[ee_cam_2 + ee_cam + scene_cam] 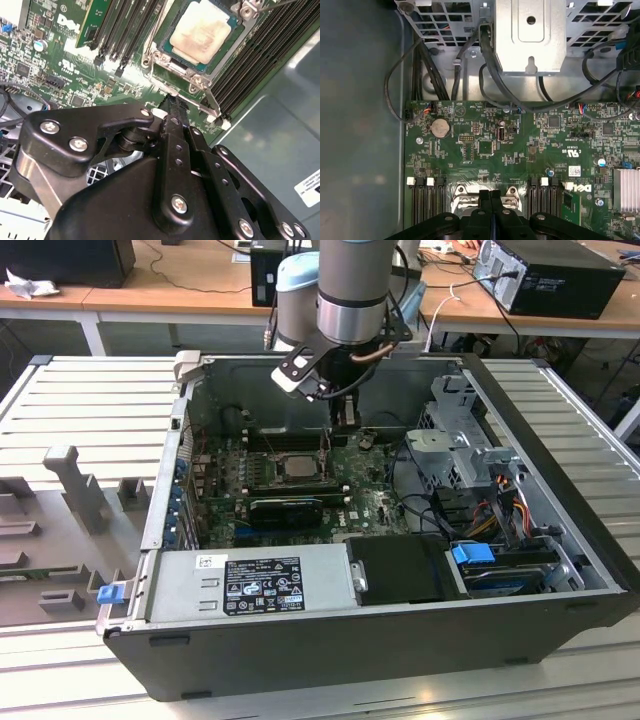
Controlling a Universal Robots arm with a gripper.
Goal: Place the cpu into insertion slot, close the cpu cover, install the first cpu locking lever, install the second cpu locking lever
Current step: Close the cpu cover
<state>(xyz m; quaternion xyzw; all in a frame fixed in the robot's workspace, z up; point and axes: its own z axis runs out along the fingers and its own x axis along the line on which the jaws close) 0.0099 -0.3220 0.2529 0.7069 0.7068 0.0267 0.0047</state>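
The cpu (297, 466) is lying flat in the insertion slot (262, 472), just beyond the pincer (172, 100) tips and toward the exterior view's left of them, the cpu cover (161, 56) seemingly standing open beside it. The pincer is hanging tip-down from the upright arm (352, 290), fingers pressed together on nothing, near the slot's edge.

Bright, even room light, with glare whitening the cpu (200, 32) (the case (360, 125) interior lies dimmer).

I note the cpu (200, 32), pale silvery square top, seated flat in the insertion slot (161, 49); the dull silver cpu cover (175, 64) stands open beside it.
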